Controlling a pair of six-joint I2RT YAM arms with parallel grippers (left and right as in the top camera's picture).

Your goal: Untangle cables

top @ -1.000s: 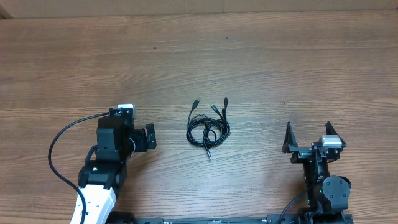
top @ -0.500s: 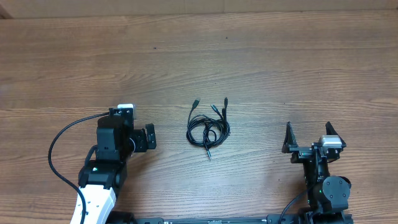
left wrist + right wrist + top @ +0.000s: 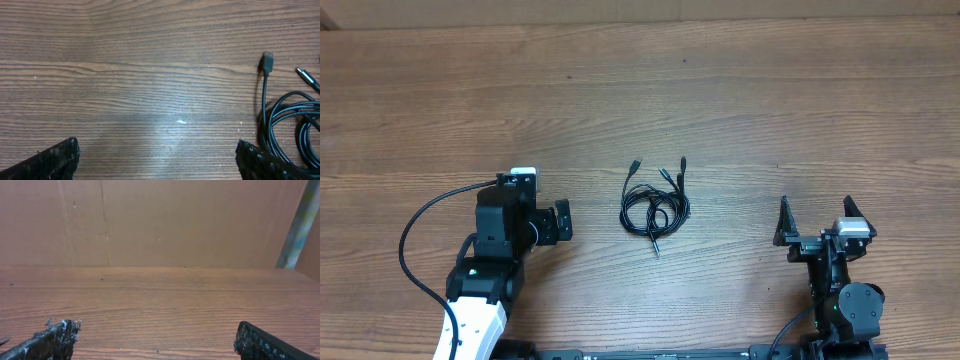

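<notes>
The cables are thin black cords coiled in a small tangle at the table's middle, with plug ends pointing toward the far side. In the left wrist view the coil fills the right edge, a plug lying above it. My left gripper is open and empty, low over the table to the left of the coil, its right finger close to the coil's edge. My right gripper is open and empty, to the right of the coil and well apart from it. Only a plug tip of the cables shows in the right wrist view, at the left edge.
The wooden table stretches all around the coil. A brown cardboard wall stands at the far edge. A thick black arm cable loops out at the left of the left arm.
</notes>
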